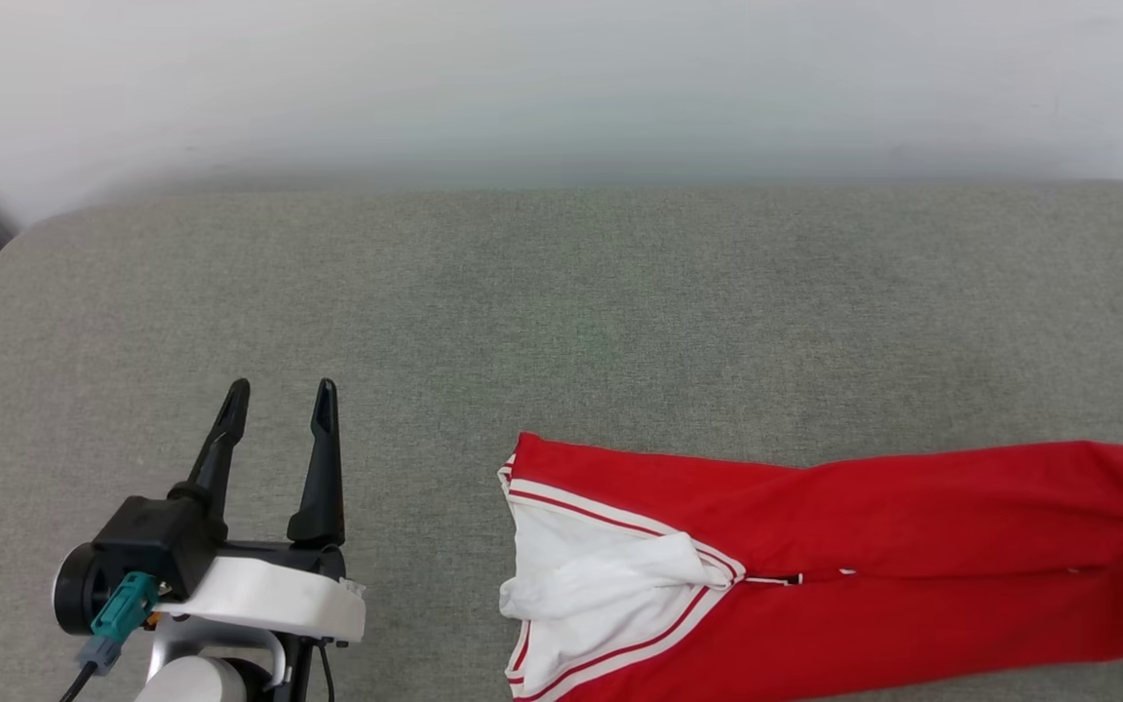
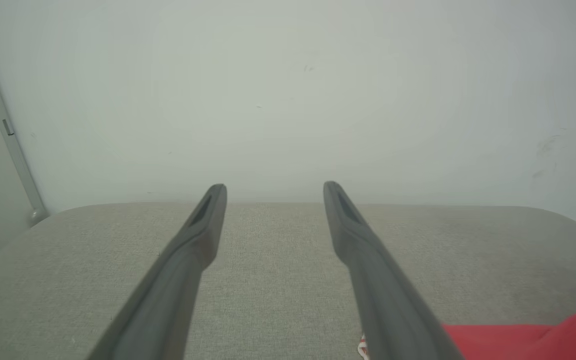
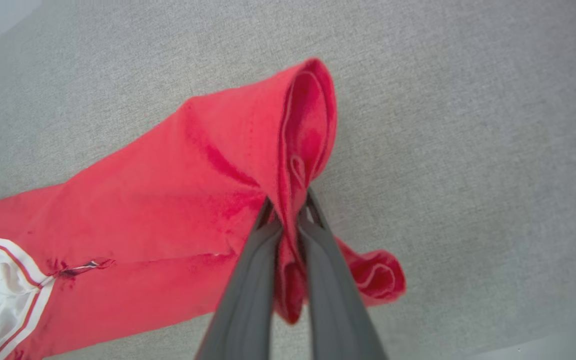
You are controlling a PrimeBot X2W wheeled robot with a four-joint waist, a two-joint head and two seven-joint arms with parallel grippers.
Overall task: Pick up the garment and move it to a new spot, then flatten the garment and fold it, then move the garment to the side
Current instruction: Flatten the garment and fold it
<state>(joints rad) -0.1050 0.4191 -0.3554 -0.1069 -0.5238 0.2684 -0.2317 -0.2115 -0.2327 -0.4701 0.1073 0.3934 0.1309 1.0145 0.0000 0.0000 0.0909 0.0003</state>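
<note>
Up close, garment [image 3: 168,190] between right jaws

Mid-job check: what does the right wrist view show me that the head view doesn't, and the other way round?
Right wrist view: the right pincer shut on a bunched red end of the shirt. Head view: the left pincer, open, holding nothing, apart from the shirt, and the pale wall behind. Both: the red shirt with its white end and striped trim, lying on the grey cushion.
</note>
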